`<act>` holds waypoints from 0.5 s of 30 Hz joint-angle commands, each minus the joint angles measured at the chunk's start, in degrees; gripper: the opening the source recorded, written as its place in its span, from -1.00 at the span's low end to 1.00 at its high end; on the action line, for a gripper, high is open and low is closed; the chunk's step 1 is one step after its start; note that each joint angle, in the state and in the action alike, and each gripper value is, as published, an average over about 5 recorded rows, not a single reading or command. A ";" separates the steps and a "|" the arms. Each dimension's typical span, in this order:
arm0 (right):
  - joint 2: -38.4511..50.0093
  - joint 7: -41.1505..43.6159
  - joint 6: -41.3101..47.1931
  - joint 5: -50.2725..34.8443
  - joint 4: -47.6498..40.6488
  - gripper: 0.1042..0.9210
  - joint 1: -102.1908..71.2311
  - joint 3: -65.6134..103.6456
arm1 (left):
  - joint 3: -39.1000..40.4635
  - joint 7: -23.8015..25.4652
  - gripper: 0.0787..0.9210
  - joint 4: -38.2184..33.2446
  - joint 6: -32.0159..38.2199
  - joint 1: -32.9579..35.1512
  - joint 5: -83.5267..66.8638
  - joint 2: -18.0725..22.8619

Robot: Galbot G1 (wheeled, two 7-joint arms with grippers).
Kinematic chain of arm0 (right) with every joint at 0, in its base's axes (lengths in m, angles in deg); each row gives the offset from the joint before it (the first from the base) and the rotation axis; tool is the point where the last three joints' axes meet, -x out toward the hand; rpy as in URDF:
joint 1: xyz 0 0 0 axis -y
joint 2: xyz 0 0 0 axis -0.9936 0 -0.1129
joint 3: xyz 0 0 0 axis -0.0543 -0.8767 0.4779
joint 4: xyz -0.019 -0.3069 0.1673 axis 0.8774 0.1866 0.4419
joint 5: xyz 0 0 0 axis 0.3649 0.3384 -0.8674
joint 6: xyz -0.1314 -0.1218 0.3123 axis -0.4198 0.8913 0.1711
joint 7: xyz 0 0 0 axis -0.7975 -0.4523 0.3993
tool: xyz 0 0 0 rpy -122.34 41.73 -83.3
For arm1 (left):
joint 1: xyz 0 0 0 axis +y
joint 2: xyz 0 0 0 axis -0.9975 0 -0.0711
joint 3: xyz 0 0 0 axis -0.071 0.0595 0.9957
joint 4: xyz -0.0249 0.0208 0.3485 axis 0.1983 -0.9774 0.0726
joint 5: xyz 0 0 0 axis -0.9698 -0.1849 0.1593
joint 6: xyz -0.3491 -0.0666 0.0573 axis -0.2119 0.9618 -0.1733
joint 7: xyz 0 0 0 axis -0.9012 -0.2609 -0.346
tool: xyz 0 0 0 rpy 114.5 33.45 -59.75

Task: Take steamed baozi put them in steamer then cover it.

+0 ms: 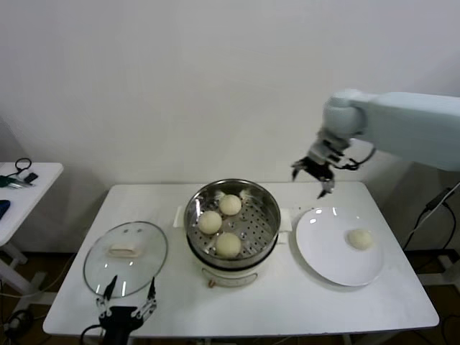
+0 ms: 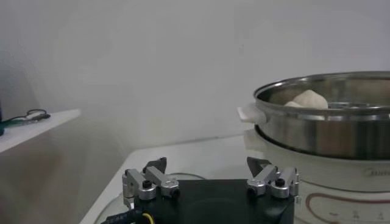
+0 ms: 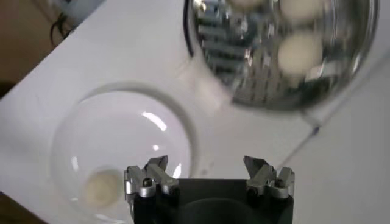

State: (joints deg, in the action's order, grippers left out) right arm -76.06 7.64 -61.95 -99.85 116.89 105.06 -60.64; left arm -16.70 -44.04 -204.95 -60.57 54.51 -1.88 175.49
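Three steamed baozi (image 1: 228, 245) lie inside the steamer (image 1: 232, 223) at the middle of the white table (image 1: 287, 302), while a fourth baozi (image 1: 359, 238) rests on the white plate (image 1: 323, 251) to the steamer's right. The right gripper (image 1: 314, 175) hangs in the air above the table's far edge, behind the plate, its fingers spread wide and holding nothing. The cover (image 1: 126, 257) lies flat on the table left of the steamer. The left gripper (image 1: 127, 298) hangs in the air at the table's near edge, just in front of the cover, fingers spread and empty.
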 commanded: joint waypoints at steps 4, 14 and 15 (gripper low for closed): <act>17.80 0.09 8.62 10.87 -14.83 0.76 -31.64 24.24 | 0.12 0.29 0.77 0.43 -0.14 -0.37 0.11 0.07; 11.70 -1.29 7.07 15.92 -22.39 0.76 -44.12 36.46 | 0.07 0.83 0.77 1.29 -0.37 -0.60 0.68 0.61; 11.16 -1.33 7.02 16.08 -22.77 0.76 -44.33 36.52 | 0.06 0.82 0.77 1.35 -0.35 -0.58 0.73 0.65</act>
State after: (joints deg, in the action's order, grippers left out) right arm -65.01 6.79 -56.28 -89.50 102.58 76.08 -37.34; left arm -16.66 -43.36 -203.47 -60.83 54.08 -1.13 176.20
